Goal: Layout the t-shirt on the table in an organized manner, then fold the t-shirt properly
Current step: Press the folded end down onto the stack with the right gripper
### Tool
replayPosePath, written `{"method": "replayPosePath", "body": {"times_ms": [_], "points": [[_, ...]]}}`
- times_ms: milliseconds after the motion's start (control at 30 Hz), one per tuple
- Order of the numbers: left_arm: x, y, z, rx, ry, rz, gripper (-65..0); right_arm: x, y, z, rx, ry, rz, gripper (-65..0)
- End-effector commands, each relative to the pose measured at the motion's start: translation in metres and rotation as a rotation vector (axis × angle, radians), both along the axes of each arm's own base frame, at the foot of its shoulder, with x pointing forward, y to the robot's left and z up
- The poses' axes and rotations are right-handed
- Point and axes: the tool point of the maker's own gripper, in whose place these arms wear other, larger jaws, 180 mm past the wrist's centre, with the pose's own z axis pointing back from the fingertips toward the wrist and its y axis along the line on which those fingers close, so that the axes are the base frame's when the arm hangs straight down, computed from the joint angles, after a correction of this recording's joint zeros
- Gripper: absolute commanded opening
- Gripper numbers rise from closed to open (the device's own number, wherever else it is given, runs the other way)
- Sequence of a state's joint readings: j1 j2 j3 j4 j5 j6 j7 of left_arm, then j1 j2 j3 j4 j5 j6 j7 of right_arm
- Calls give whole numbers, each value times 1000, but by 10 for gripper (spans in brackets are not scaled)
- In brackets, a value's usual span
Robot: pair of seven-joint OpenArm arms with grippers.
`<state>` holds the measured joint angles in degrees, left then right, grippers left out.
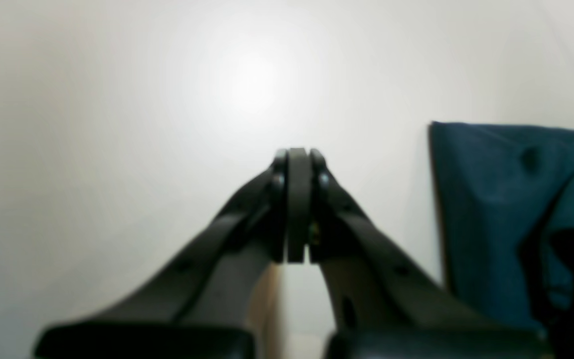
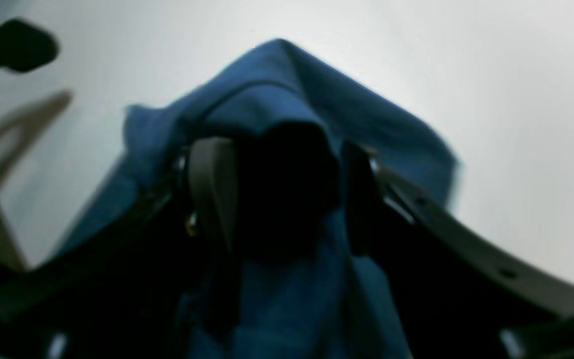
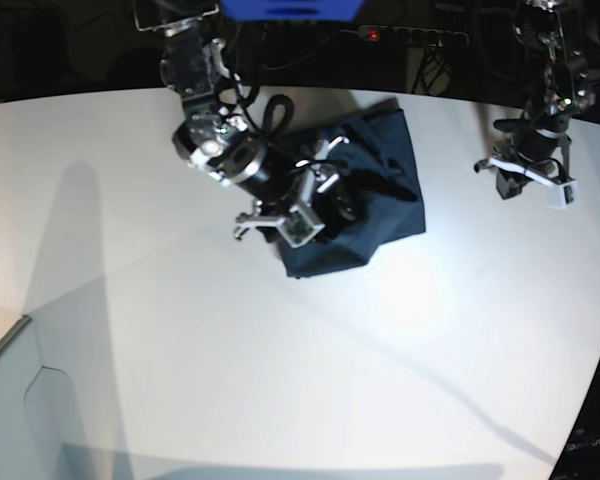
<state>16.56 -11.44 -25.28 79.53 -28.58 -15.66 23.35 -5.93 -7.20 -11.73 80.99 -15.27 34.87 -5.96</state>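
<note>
White and glossy, the table (image 3: 280, 360) fills your base view, with a curved far edge against the dark background and long shadows of the arms across its near half. On its far middle part you have the t-shirt (image 3: 365, 205), dark navy cloth gathered into a rumpled, roughly folded heap, not spread flat. Your right arm reaches down over the heap's left side, and the right gripper (image 2: 279, 194) has its fingers (image 2: 212, 184) standing wide apart with a bunched fold of the navy cloth rising between them; the wrist view is too blurred and dark for you to tell whether the pads actually press the cloth. Your left gripper (image 1: 297, 164) hangs over bare tabletop, well apart from the shirt on the side away from the right arm, its fingers pressed flat together with nothing between them.
</note>
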Motion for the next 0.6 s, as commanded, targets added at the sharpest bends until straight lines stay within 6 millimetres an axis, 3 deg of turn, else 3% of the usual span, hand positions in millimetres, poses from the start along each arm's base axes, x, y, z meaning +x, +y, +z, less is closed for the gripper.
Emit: {"method": "replayPosePath", "body": {"times_ms": [0,300,433,567], "points": [[4,6,11,10,-41,4,-650,3,18,19,59,-45,21,-325],[-7,6,5,8,-16,7,-650,-31,85,39,93,-84,231,-321],[-4,4,13,13,-37,-1,-650,-23,77,44,93,-100,202,-321],[1,3,21,23,-60,-10,-650,-6,46,53,91,-130,103,-321]]}}
